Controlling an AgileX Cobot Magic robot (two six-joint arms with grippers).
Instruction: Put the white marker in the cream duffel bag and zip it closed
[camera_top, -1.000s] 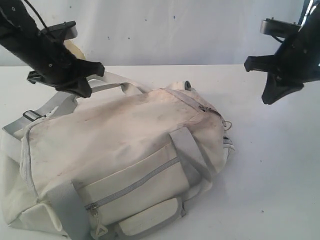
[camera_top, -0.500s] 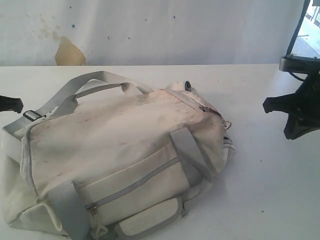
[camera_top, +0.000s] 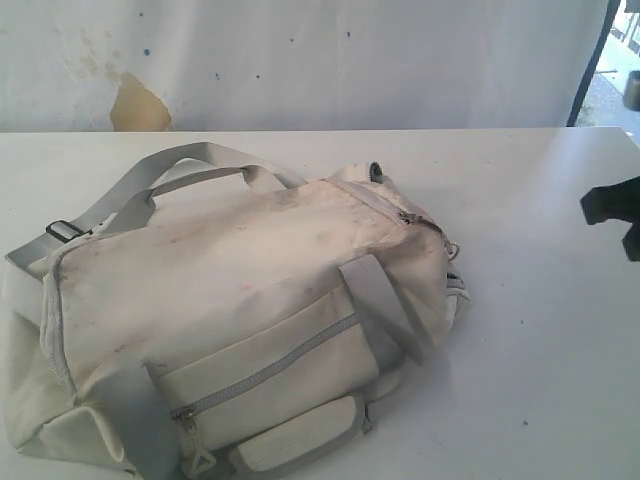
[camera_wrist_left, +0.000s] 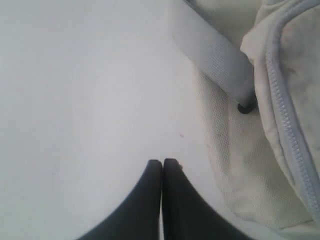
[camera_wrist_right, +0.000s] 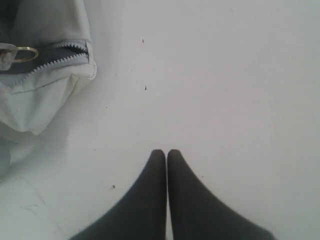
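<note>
The cream duffel bag (camera_top: 240, 310) lies across the white table, its top zipper (camera_top: 385, 205) drawn along the upper edge and a grey handle (camera_top: 385, 310) draped over its front. The white marker is out of view. My left gripper (camera_wrist_left: 162, 161) is shut and empty over bare table beside the bag's corner (camera_wrist_left: 260, 165) and a grey strap (camera_wrist_left: 215, 55); it does not show in the exterior view. My right gripper (camera_wrist_right: 166, 151) is shut with nothing in it, apart from the bag's zipper end (camera_wrist_right: 55, 55) with its ring pull (camera_wrist_right: 25, 52). Only a dark piece of the right arm (camera_top: 612, 208) shows at the exterior view's right edge.
A grey shoulder strap (camera_top: 150, 175) with a buckle (camera_top: 62, 231) loops behind the bag. The front pocket zipper (camera_top: 270, 365) runs slanting across the bag's face. Behind the table stands a white wall with a tan stain (camera_top: 138, 105). White table surface (camera_top: 540, 330) stretches right of the bag.
Both arms have drawn outward from above the bag. The left arm has left the exterior view entirely and the right arm has slid to the right edge.
</note>
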